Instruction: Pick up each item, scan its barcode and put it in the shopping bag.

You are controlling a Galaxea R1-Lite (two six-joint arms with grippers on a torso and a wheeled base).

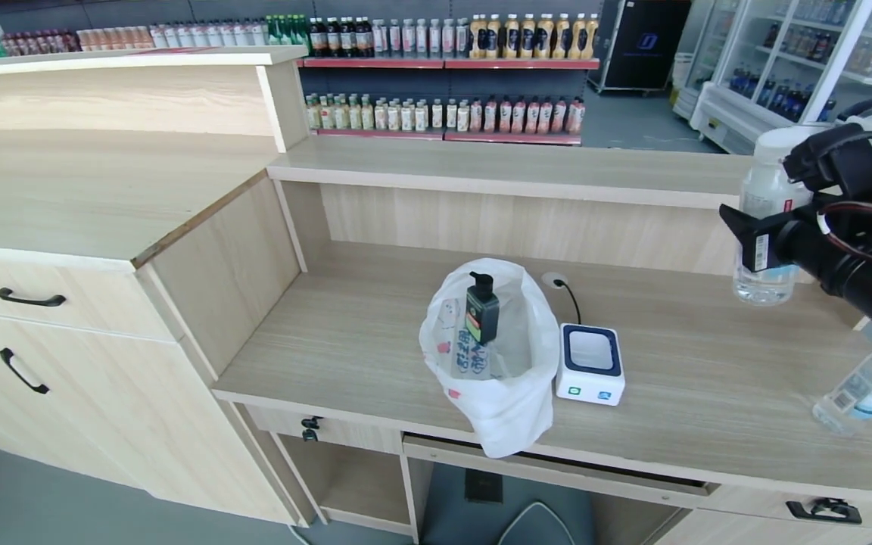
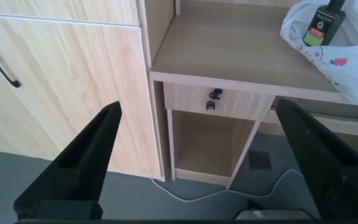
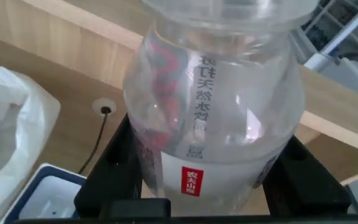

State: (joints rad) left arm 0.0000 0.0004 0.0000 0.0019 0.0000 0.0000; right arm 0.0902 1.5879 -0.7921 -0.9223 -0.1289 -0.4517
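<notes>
Head view, left of frame: light wood cabinet (image 1: 65, 333) with two black handles, set against the lower checkout counter (image 1: 375, 333). Left gripper (image 2: 197, 162): both black fingers spread wide apart with nothing between them, held above counter level, out of the head view and well back from a small locked drawer (image 2: 214, 99) that sits at mid-frame in the left wrist view. Centre of the head view: white plastic shopping bag (image 1: 508, 409) standing open-mouthed on the counter, its lower part drooping over the front edge. Contents of the bag: a dark pump bottle (image 1: 481, 309), upright, and to its left a clear item with blue-grey print (image 1: 460, 348), kind not legible. Just right of the bag and touching it: white barcode scanner (image 1: 590, 363), window facing up, with a black cable (image 1: 572, 299) running up the frame to a grommet in the counter. Right of frame, well apart from the scanner: right gripper (image 1: 754, 238) clamped on a clear water bottle (image 1: 765, 182), which is held upright in front of the raised ledge, one finger on either side of its body. Lower right corner: second water bottle (image 1: 864, 386) lying tilted on the counter, partly hidden behind the right arm.
</notes>
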